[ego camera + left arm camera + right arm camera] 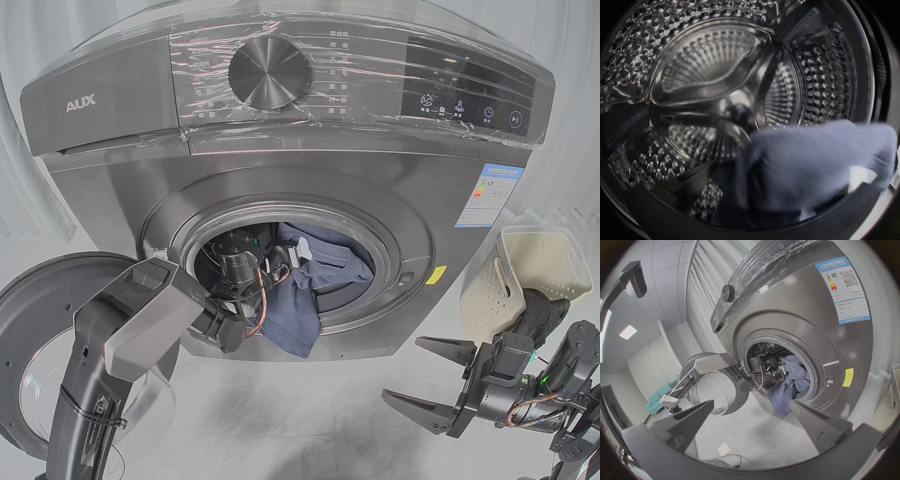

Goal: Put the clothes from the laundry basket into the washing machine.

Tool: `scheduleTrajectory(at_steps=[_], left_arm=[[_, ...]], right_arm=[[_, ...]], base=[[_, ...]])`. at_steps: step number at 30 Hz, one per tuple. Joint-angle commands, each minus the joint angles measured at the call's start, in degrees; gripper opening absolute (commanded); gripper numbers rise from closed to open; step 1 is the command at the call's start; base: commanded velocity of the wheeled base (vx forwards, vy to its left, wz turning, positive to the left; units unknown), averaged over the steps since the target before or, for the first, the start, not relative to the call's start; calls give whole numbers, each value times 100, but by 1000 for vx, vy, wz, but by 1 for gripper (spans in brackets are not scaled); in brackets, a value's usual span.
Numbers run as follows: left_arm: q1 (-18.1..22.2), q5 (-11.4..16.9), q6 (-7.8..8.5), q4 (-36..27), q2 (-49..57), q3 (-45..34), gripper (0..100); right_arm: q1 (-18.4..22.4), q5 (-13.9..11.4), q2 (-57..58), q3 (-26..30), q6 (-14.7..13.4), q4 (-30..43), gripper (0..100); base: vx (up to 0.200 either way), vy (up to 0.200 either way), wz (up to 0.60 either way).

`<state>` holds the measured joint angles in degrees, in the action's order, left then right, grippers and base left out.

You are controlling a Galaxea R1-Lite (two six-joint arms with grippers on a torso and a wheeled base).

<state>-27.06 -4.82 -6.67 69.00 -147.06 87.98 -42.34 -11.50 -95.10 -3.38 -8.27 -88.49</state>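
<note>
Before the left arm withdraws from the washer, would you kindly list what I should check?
1. The door swung clear of the opening: ok.
2. The blue garment wholly inside the drum: not ok, part hangs out over the front rim.
3. The left gripper has released it: ok.
4. The right gripper open and empty: ok.
5. The laundry basket on the right arm's side, dark clothes in it: ok.

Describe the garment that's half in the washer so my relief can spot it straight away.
Find the grey washing machine and its round door opening. The blue garment lies over the opening's lower rim, one end hanging outside. Unlike the black clothing in the pale laundry basket, it is blue.
</note>
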Motion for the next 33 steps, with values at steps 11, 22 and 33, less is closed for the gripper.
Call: scheduleTrajectory(at_steps=[11, 22, 33], left_arm=[[-326, 525, 43, -827, 1390, -2628, 100], [-343, 517, 298, -748, 784, -2320, 100], [-282, 271, 280, -598, 423, -1213, 100]], right_arm=[[-11, -2, -17, 4, 0, -1, 100], [-55, 7, -17, 4, 0, -1, 100], [-64, 7, -9, 4, 18, -1, 100]], base=[[0, 0, 0], [0, 0, 0], [0, 0, 0]])
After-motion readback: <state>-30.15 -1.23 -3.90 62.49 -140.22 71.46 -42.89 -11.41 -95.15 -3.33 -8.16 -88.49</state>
